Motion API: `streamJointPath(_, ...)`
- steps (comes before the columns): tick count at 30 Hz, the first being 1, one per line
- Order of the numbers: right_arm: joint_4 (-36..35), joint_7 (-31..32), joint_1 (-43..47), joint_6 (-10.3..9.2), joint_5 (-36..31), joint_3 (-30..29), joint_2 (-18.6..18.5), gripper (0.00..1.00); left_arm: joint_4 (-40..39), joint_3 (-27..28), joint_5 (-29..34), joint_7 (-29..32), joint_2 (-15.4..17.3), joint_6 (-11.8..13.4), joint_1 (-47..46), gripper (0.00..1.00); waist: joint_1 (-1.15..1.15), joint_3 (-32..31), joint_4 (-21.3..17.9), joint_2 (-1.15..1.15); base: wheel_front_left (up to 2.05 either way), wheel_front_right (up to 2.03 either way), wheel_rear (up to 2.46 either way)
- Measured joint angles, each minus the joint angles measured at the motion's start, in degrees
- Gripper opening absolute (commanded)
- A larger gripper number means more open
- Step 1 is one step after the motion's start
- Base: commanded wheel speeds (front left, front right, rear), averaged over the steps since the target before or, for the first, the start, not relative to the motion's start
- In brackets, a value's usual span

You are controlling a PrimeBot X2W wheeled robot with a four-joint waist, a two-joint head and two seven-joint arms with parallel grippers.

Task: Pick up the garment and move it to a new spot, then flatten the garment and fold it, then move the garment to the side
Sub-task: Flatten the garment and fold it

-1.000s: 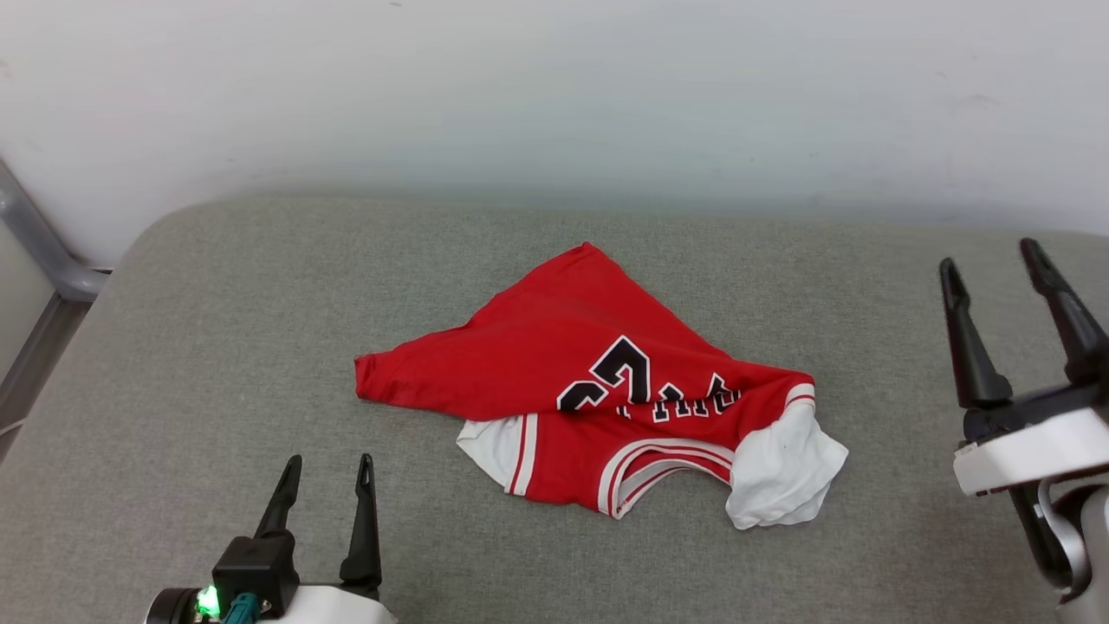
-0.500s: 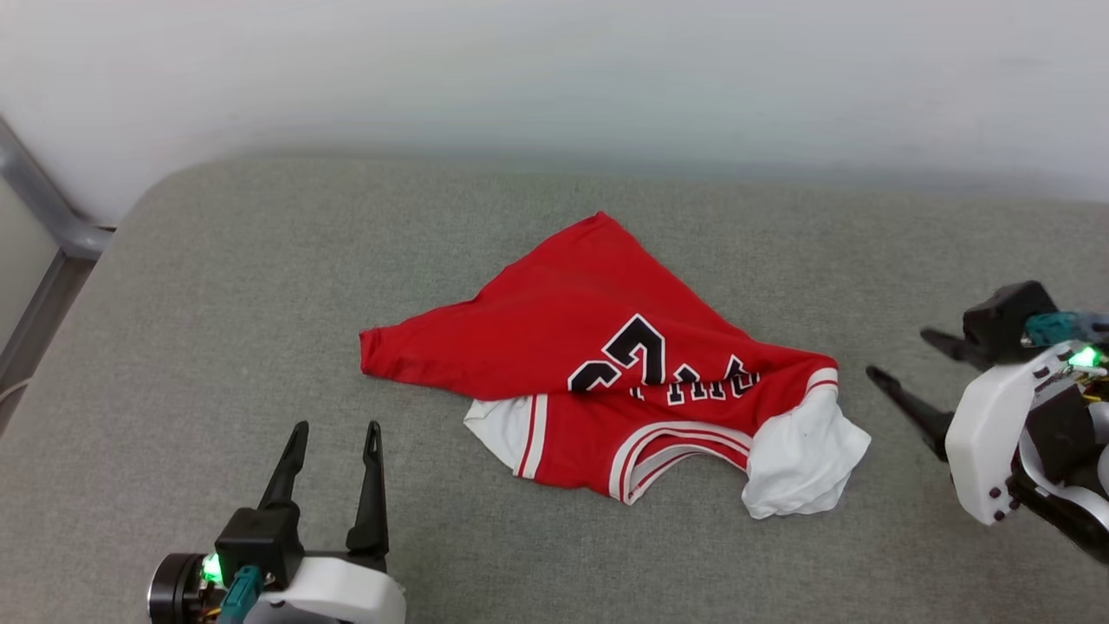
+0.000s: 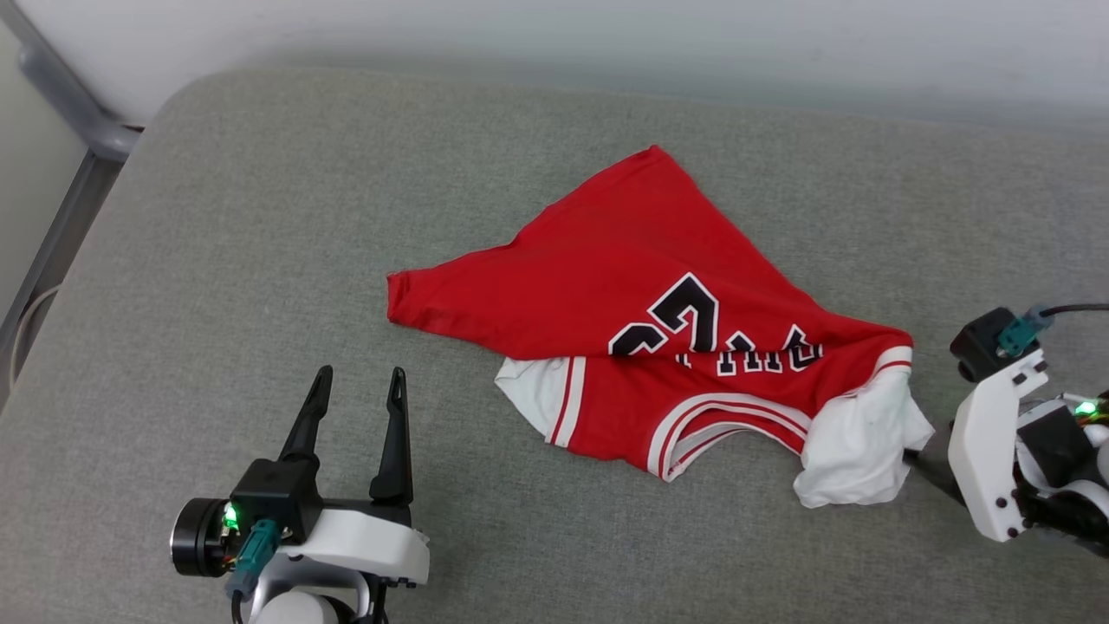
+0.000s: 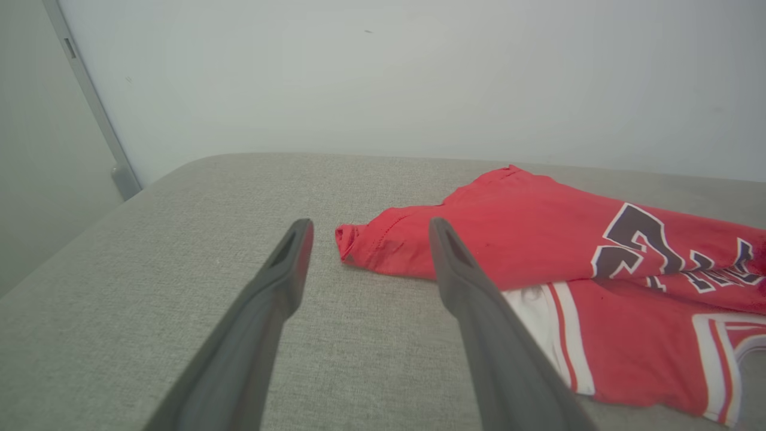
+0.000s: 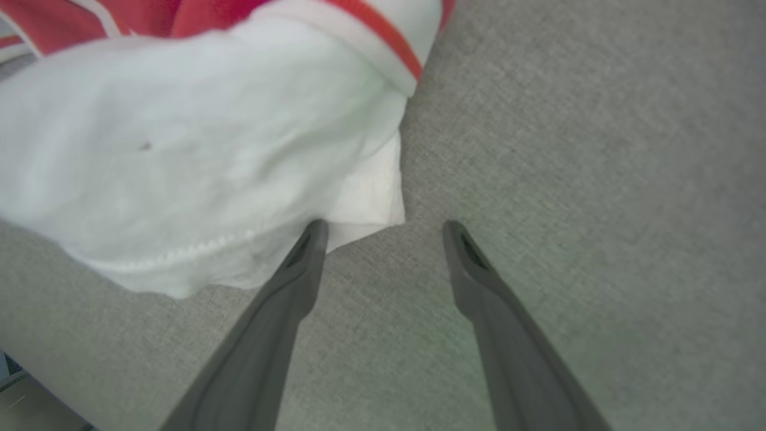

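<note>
R jaws wide apart, nothing btwn them. In the right wrist view one of the fingers (image 5: 299,281) has its tip at the hem of a white sleeve (image 5: 179,149) of the shirt (image 3: 641,260), and the other finger lies over bare cushion (image 5: 598,179). Can't tell if the tip touches the hem. In the head view the R arm comes in low from the right edge, w/ a dark finger (image 3: 925,459) aimed at that sleeve. L jaws also wide apart and empty, fingers (image 3: 396,433) pointing up the head view, over bare cushion at lower left. In the left wrist view a red corner (image 4: 353,242) of the shirt shows btwn the two tips but beyond them, apart from both. The shirt lies crumpled about mid-cushion. Its red body is folded over w/ black lettering (image 3: 684,325) partly showing. The striped collar (image 3: 719,425) is on the near side, a 2nd white sleeve (image 3: 537,394) pokes out at its near left, and a red point (image 3: 656,156) reaches toward the far edge. Open room: a broad bare stretch left of the shirt out to the cushion's rounded far-left corner (image 3: 186,91), a narrower strip btwn the red point and the wall (image 3: 606,35), and a bare band along the near side btwn the two arms. A grey rail (image 3: 82,130) runs just past the left edge. On the right the R arm takes up the space next to the sleeve.
</note>
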Motion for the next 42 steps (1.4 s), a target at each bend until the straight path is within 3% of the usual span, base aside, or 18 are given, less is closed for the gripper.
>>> streamJointPath(10, 6.87, -6.02, -0.01, -0.26, 2.5, 4.89, 2.16, 1.0, 0.27, 0.08, -0.47, -0.01, 0.0, 0.91, -0.87, 1.0, -0.01, 1.4, 1.31, 0.0, 0.0, 0.0, 0.0)
streamJointPath(11, 7.02, -7.2, -0.03, -0.4, 2.8, 5.37, 2.24, 0.43, 0.37, 0.26, -0.47, 0.0, -0.01, 1.0, -0.76, 1.0, -0.01, 1.21, 1.08, 0.0, 0.0, 0.0, 0.0)
streamJointPath(12, 7.13, -8.68, -0.03, -0.41, 2.86, 5.88, 2.34, 0.0, 0.49, 0.37, -0.47, 0.0, 0.0, 1.01, -0.64, 1.0, -0.01, 0.98, 0.79, 0.0, 0.0, 0.0, 0.0)
streamJointPath(19, 5.05, -17.55, 0.39, -0.01, 4.89, 8.46, 2.45, 0.0, 0.94, 0.85, -0.47, 0.0, -0.01, 0.9, 0.41, 1.0, -0.01, -1.87, -1.24, 0.0, 0.0, 0.0, 0.0)
streamJointPath(26, -2.87, -23.35, 7.1, -0.01, 8.27, 5.83, -0.18, 0.0, 0.98, 1.63, -0.47, 0.0, -0.02, 0.99, 2.93, 1.0, -0.01, -5.31, -3.23, 0.0, 0.0, 0.0, 0.0)
streamJointPath(35, -9.12, -25.05, 19.83, -0.01, 8.76, -6.47, -4.68, 0.0, 0.37, 2.52, -0.46, 0.0, -0.02, 0.9, 5.11, 1.0, -0.01, -6.95, -6.21, 0.0, 0.0, 0.0, 0.0)
streamJointPath(42, -10.68, -21.74, 20.91, -0.01, 7.57, -15.51, -5.27, 0.0, 0.36, 1.75, -0.47, 0.0, -0.02, 0.64, 4.25, 1.0, -0.01, -5.93, -6.37, 0.0, 0.0, 0.0, 0.0)
